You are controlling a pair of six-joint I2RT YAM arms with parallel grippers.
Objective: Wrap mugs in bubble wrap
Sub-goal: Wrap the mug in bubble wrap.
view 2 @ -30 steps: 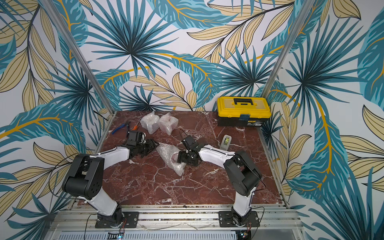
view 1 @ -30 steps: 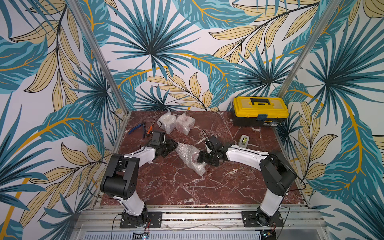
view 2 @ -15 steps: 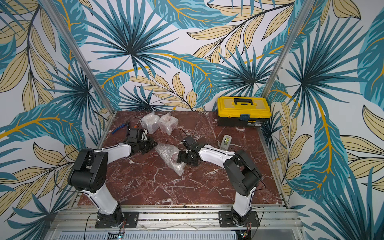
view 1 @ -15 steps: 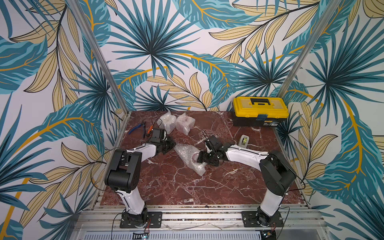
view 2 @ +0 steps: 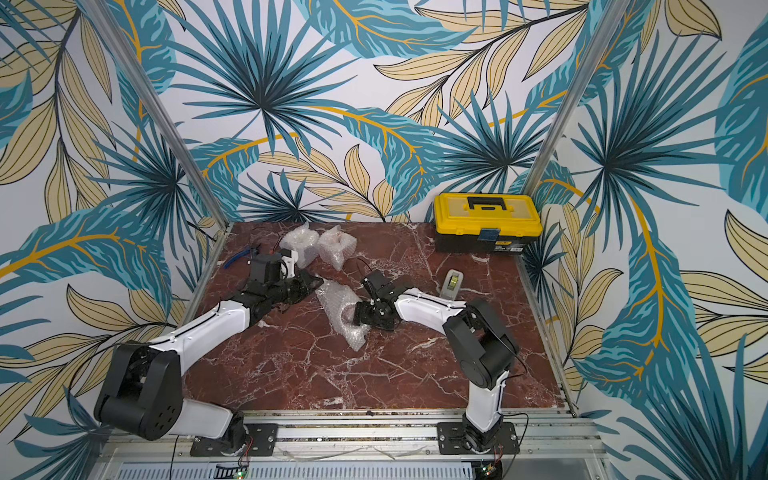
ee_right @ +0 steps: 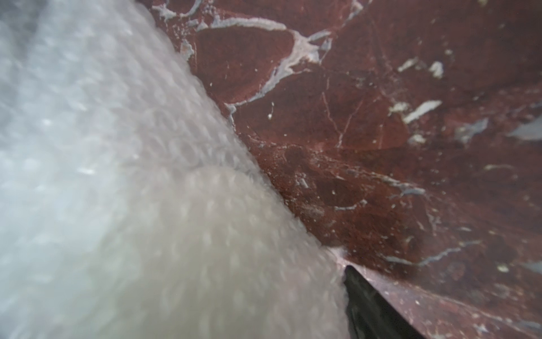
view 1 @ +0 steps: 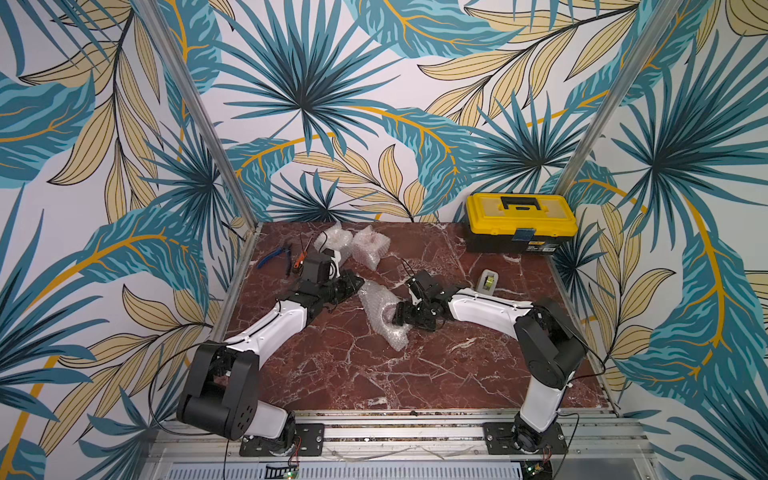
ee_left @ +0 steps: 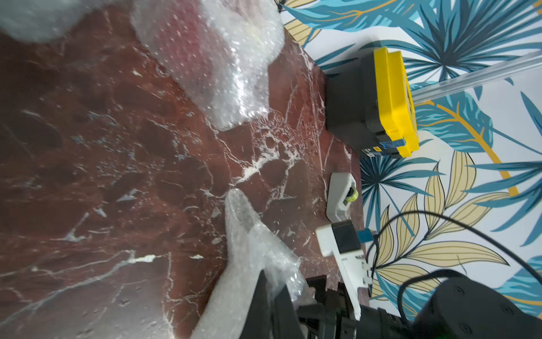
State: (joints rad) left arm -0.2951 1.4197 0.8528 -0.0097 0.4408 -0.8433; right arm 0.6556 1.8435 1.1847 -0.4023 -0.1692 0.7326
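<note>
A crumpled sheet of bubble wrap [view 1: 376,300] [view 2: 337,305] lies mid-table, bundled round a pale mug [view 1: 390,311] that shows only faintly through it. My left gripper [view 1: 358,284] [view 2: 320,283] is shut on the sheet's far left edge; in the left wrist view its black fingers [ee_left: 281,305] pinch the clear plastic [ee_left: 249,249]. My right gripper [view 1: 398,318] [view 2: 358,316] clasps the bundle from the right, jaws wide around it. The right wrist view is filled by wrap [ee_right: 146,205], with one finger [ee_right: 369,305] beside it. Two wrapped bundles [view 1: 332,243] [view 1: 368,247] stand at the back; one looks reddish inside [ee_left: 205,52].
A yellow and black toolbox [view 1: 520,222] [ee_left: 378,97] sits at the back right. A grey tape dispenser [view 1: 487,281] [ee_left: 340,196] lies just behind my right arm. Blue pliers [view 1: 274,257] and an orange-handled tool [view 1: 299,258] lie back left.
My left gripper has closed and moved right onto the wrap's edge, and its arm has swung. The right arm and the bundle have stayed put.
</note>
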